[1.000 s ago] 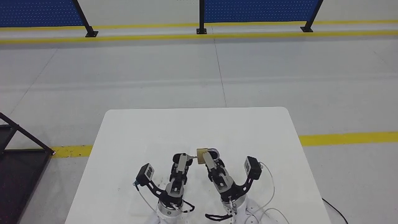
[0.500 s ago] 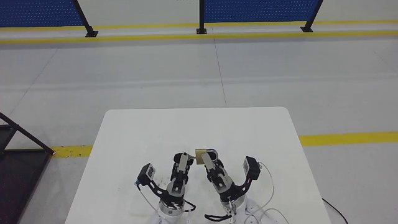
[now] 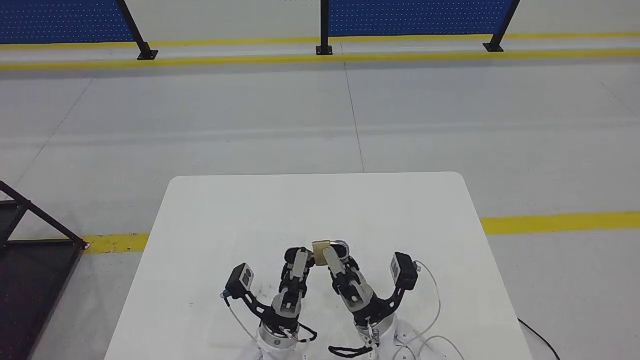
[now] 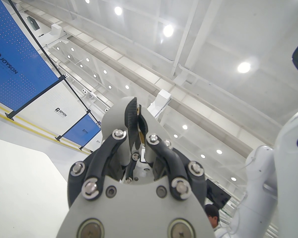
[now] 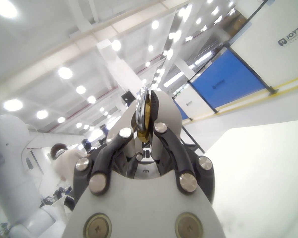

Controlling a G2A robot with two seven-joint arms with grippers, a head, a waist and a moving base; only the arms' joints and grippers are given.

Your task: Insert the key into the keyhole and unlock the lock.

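Brass lock [image 5: 142,125] is clamped between the fingers [image 5: 165,111] of the right gripper [image 5: 147,104] and held above the near part of the white table [image 3: 400,210], clear of its surface. The left gripper [image 4: 136,111] stands just beside the right one, fingers clenched on a thin brass-coloured key [image 4: 139,132]. Both grippers point upward with their tips close together. Whether the key touches the lock cannot be determined from these views.

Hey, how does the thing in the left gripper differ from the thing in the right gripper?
The key in the left gripper shows as a thin gold sliver between the pads; the lock in the right gripper is thicker. The lock carries a silver shackle; the key shows none. Both are brass-coloured and clamped tight.
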